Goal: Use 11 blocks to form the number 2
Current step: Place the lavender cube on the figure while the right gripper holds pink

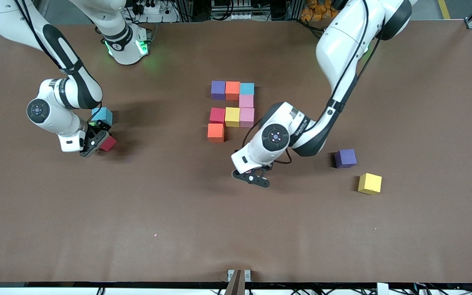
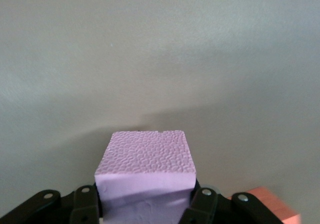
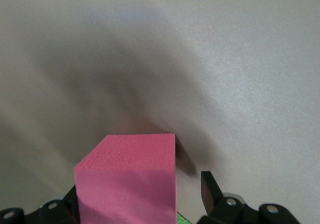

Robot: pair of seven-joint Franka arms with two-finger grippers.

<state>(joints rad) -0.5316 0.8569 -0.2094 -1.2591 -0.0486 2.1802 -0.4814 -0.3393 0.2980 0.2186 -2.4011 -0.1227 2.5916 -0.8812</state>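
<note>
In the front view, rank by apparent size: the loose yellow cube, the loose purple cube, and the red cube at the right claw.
1. Yellow cube and purple cube: look alike, no ranking.
2. Red cube: looks smallest, but the right claw hides part of it, so unsure.

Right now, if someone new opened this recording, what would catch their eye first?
The unfinished number 2 of mixed-colour cubes at the table's middle: eight blocks, an orange one nearest the front camera. Beside it, the left hand is shut on a pale pink cube. Toward the right arm's end, the right hand is around a red cube, beside a light blue cube.
</note>
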